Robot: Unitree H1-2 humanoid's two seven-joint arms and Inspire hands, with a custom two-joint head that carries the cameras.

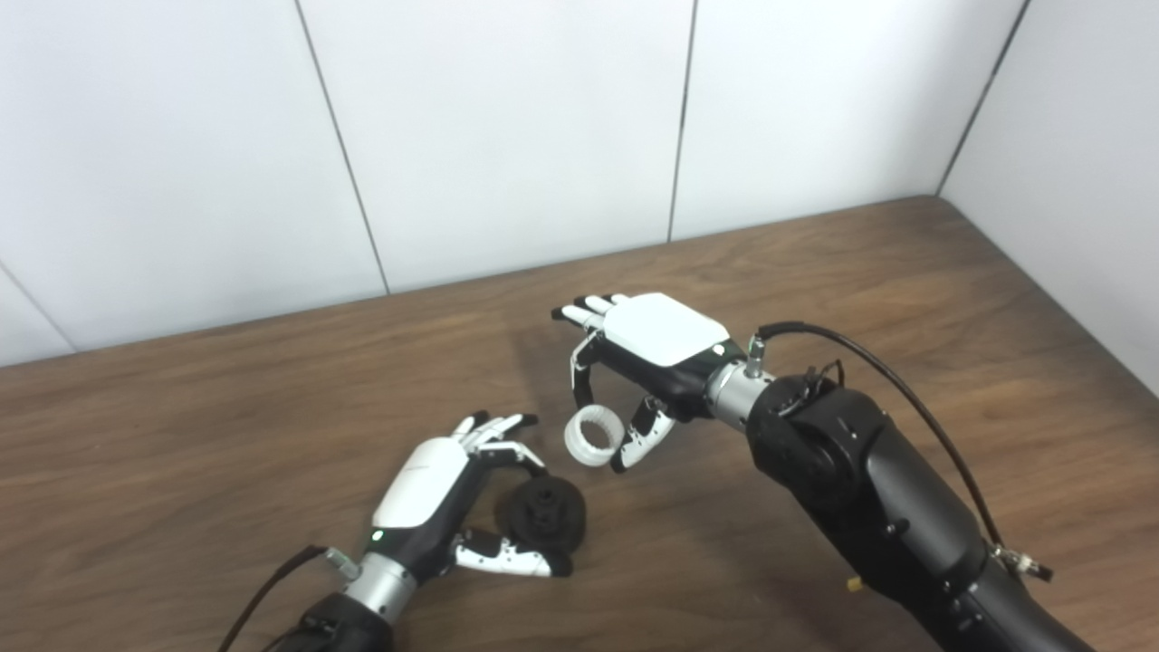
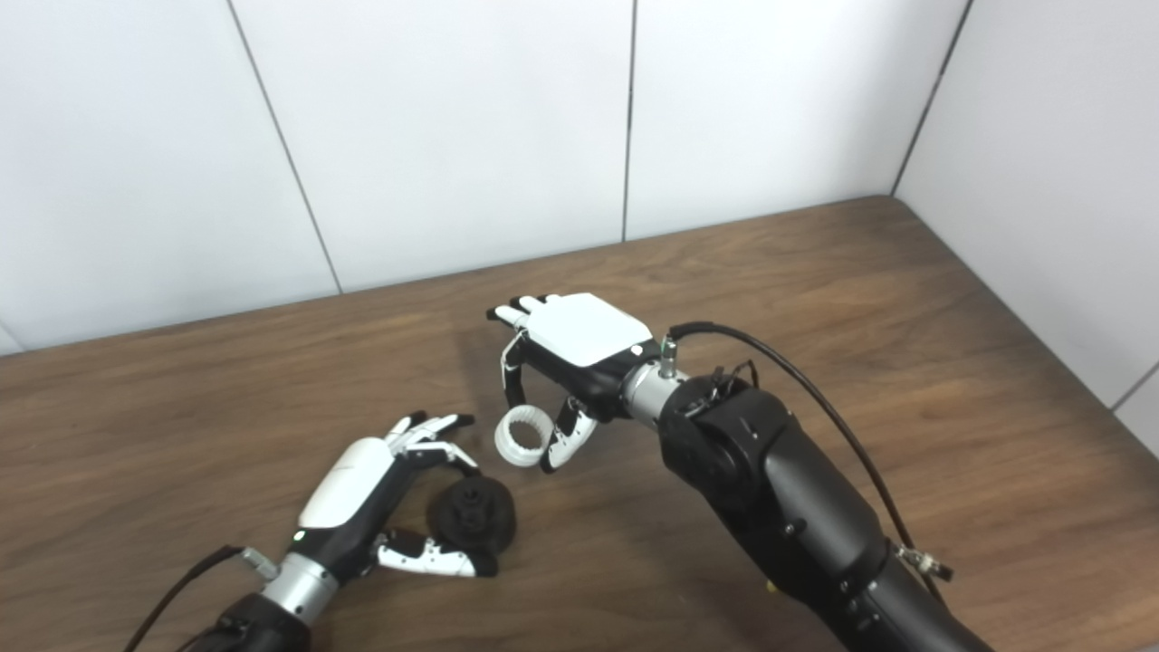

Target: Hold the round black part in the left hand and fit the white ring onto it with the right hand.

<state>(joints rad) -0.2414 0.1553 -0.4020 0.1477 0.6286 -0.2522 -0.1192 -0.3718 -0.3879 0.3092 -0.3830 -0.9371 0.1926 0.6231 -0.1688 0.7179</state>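
Observation:
The round black part [image 1: 546,513] sits low near the table's front, between the curled fingers and thumb of my left hand [image 1: 453,503], which is shut on it. A white ring [image 1: 590,436] with a toothed inner face hangs just above and to the right of the black part. My right hand [image 1: 638,362] pinches it between a finger and the thumb. The ring is tilted and stands apart from the black part, a small gap between them. In the right eye view the ring [image 2: 524,436] and black part [image 2: 473,516] show the same gap.
A brown wooden table [image 1: 905,290] runs back to white wall panels [image 1: 507,136]. The right wall closes in along the table's right edge. My thick black right forearm [image 1: 869,489] with a looping cable crosses the lower right.

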